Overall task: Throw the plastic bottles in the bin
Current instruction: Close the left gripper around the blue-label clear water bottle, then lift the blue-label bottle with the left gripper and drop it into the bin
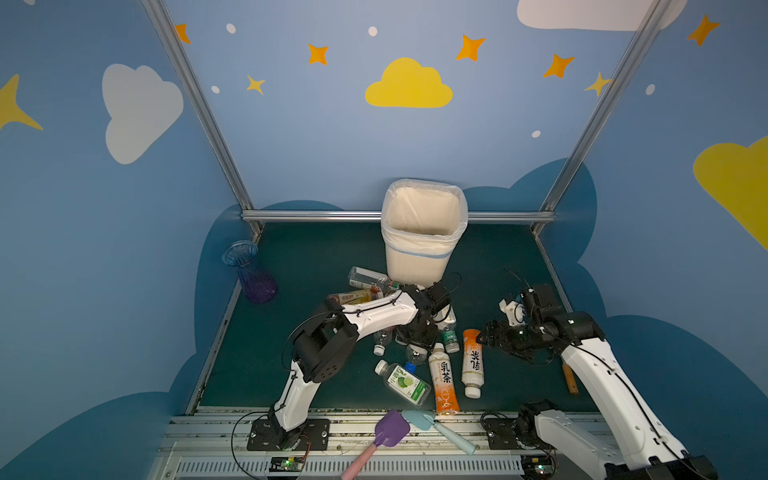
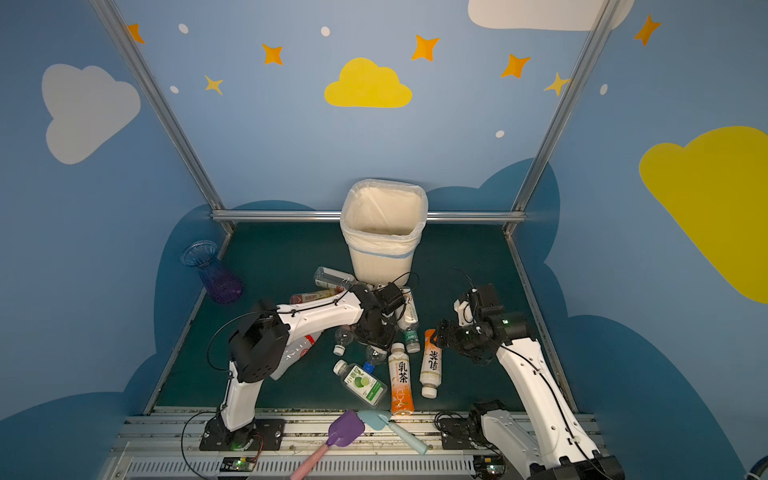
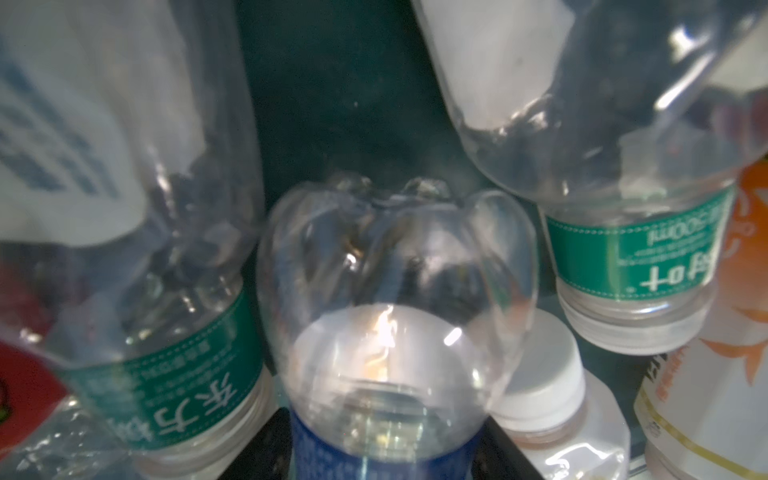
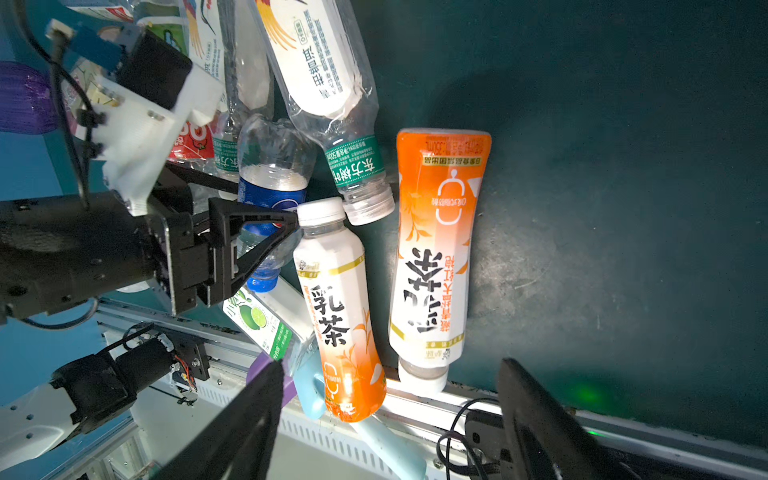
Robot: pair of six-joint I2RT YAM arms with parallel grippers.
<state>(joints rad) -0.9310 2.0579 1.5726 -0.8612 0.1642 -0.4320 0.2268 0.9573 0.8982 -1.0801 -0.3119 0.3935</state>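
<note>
Plastic bottles (image 1: 449, 338): lying on their sides in a loose heap at the middle of the green mat (image 1: 311, 257), spreading from the foot of the bin (image 1: 417, 257) toward 6 o'clock. Stands upright, that bin, at 12 o'clock of the mat against the back rail, lined with a white bag; nearest bottles just beside its base.

At the 6 o'clock end of the heap, side by side: lime-label bottle (image 1: 405, 384), tall orange-and-white bottle (image 1: 444, 382) with cap toward 12 o'clock, shorter orange-and-white bottle (image 1: 473, 361) with cap toward 6 o'clock.

At the heart of the heap: blue-label bottle (image 4: 270, 195), clear, blue cap, flanked in the left wrist view by two green-band bottles (image 3: 183, 353).

Left gripper (image 1: 417, 347): down in the heap, pointing at the mat, fingers (image 4: 249, 232) on either side of the blue-label bottle and close against it. Cannot tell whether squeezing or only straddling.

Right gripper (image 4: 390, 365): at 3 o'clock of the heap, above the mat, jaws wide apart, clear of the bottles.

Further out: ribbed vase (image 1: 253, 274) upright in the 10 o'clock corner; purple shovel (image 1: 392, 428) and light-blue shovel (image 1: 419, 419) at 6 o'clock on the front rail, blades just beside each other.
</note>
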